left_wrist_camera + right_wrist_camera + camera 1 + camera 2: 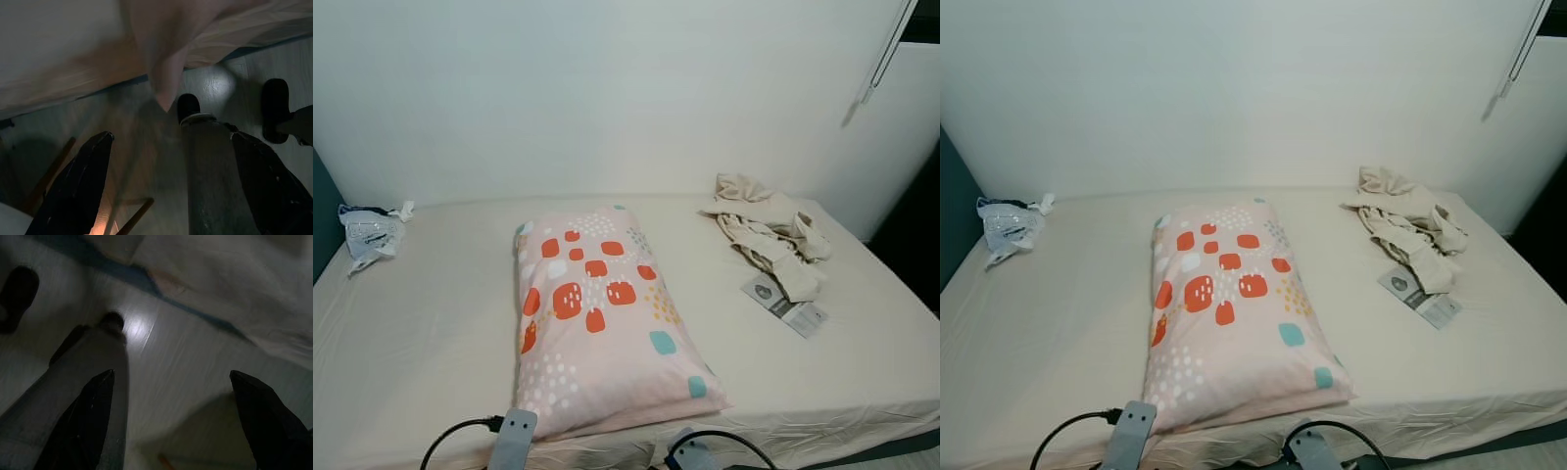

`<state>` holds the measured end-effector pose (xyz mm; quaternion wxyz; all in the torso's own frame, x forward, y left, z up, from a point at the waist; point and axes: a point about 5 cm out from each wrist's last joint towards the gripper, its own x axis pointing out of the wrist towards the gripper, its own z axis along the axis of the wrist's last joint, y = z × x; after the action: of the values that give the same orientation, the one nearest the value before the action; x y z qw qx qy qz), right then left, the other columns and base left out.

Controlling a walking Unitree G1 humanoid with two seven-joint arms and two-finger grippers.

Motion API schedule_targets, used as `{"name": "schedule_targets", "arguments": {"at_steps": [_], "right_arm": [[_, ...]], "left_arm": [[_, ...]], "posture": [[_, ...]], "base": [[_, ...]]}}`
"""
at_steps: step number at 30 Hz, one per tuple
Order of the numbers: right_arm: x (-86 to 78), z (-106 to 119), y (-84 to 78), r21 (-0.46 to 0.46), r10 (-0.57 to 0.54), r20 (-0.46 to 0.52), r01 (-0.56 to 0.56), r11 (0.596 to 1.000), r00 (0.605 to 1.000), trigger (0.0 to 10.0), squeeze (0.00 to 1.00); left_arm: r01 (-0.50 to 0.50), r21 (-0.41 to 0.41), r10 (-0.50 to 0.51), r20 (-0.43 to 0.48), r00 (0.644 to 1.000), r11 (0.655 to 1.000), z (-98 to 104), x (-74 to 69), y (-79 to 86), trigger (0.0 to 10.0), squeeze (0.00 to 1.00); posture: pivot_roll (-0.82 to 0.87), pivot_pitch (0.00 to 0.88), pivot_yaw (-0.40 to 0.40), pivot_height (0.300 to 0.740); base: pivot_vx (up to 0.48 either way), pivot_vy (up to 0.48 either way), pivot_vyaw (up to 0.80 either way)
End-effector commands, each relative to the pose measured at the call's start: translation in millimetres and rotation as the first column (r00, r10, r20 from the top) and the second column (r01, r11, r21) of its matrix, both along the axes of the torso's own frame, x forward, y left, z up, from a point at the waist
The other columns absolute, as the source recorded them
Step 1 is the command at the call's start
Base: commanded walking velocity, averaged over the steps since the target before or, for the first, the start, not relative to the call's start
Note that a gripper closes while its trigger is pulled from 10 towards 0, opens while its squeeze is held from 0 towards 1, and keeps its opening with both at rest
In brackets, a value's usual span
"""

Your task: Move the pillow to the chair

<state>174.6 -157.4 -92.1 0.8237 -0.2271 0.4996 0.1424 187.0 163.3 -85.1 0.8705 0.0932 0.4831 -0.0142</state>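
Pillow (602, 318) lies flat on the bed (431, 343).

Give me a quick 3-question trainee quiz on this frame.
1. True or false: the pillow lies on the bed.
2. What lies on the robot's right side of the bed? A) crumpled beige clothing B) a lamp C) a laptop
3. Fill in: both end effectors, left end effector and right end effector, hang low over the ____.

Key: 1 true; 2 A; 3 floor, with fingers spread and nothing held.
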Motion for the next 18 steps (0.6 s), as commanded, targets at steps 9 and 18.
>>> {"name": "schedule_targets", "arguments": {"at_steps": [9,18], "right_arm": [[112.2,78,-1.3,0.444,-0.455,0.368,0.276,0.852,0.811,10.0,0.00],[153.6,126,30.7,0.621,-0.433,0.463,0.066,0.781,0.773,10.0,0.00]], "left_arm": [[-0.132,-0.053,0.142,0.410,0.901,0.990,49,60.2,29.9,10.0,0.00],[-0.123,-0.151,0.192,0.648,0.737,0.981,87,81.4,28.3,10.0,0.00]], "posture": [[0.06,0.011,-0.025,0.740],[0.09,0.074,-0.048,0.740]], "base": [[0.000,0.000,0.00],[0.000,0.000,0.00]]}}
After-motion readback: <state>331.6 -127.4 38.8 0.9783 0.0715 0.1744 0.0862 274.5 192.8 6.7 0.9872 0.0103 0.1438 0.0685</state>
